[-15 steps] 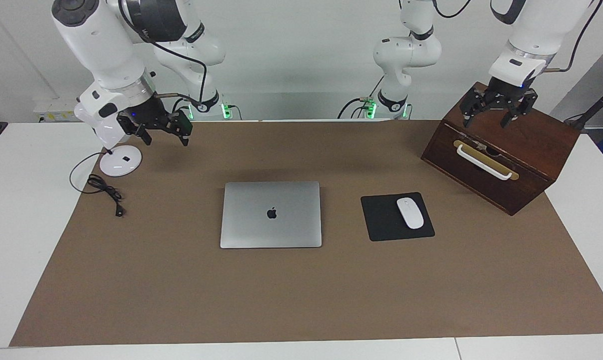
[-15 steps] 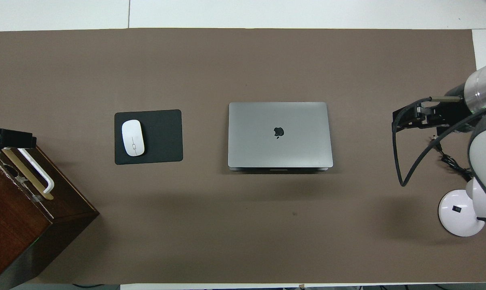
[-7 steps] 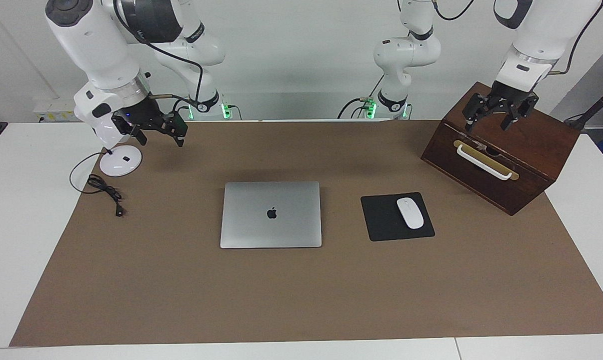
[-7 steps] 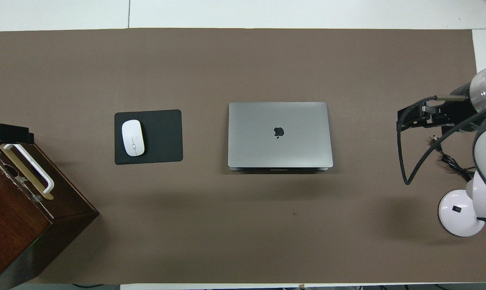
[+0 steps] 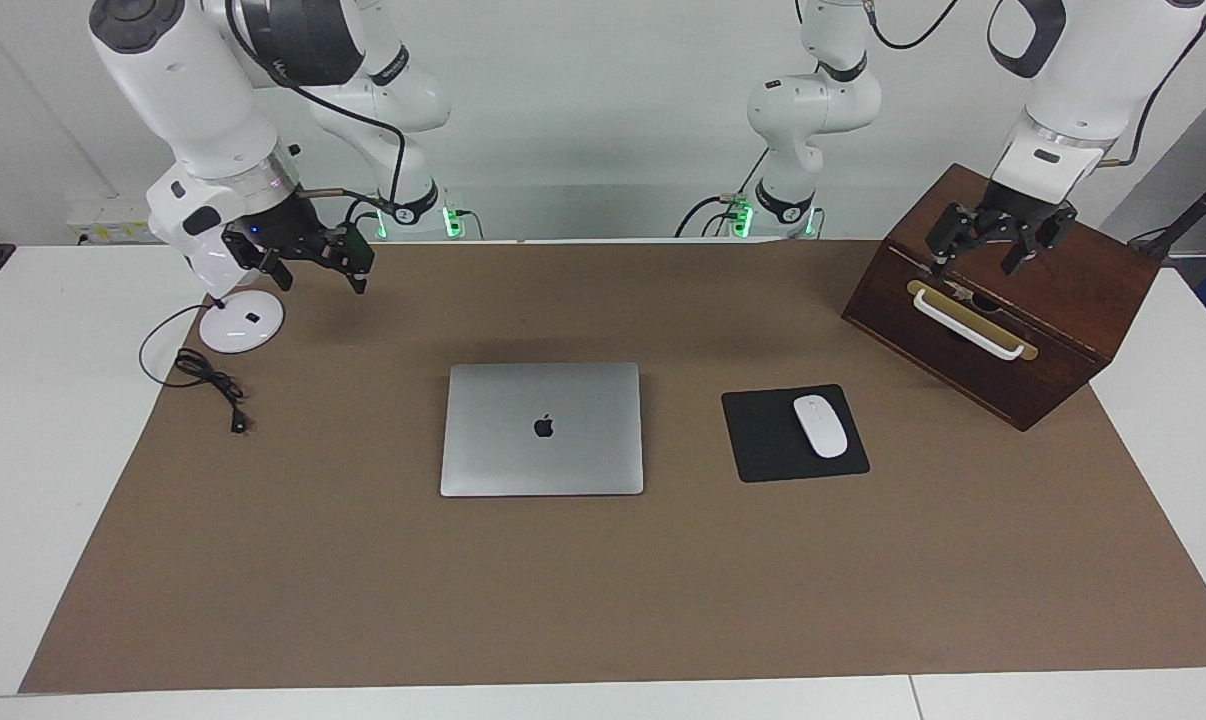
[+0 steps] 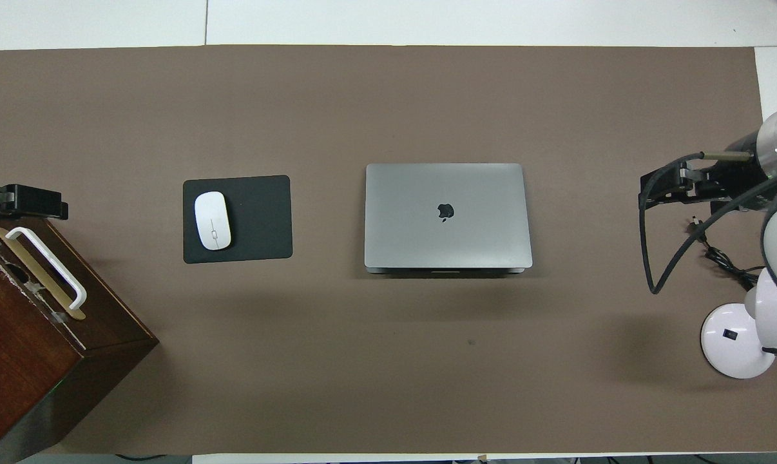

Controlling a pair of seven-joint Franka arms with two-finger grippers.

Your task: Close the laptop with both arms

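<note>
With the MacBook point(image 5: 542, 428) lid seen flat down, both open grippers, left point(image 5: 996, 243) over the wooden box point(image 5: 1083, 300) and right point(image 5: 308, 262) by the lamp base point(image 5: 241, 322), are best kept clear

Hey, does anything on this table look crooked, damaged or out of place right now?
Yes: the wooden box at the left arm's end sits turned at an angle to the mat's edges, while the closed laptop and the mouse pad lie nearly square. A loose black cable trails beside the white round base. Nothing looks spilled, but the box's edge is scuffed.
</note>
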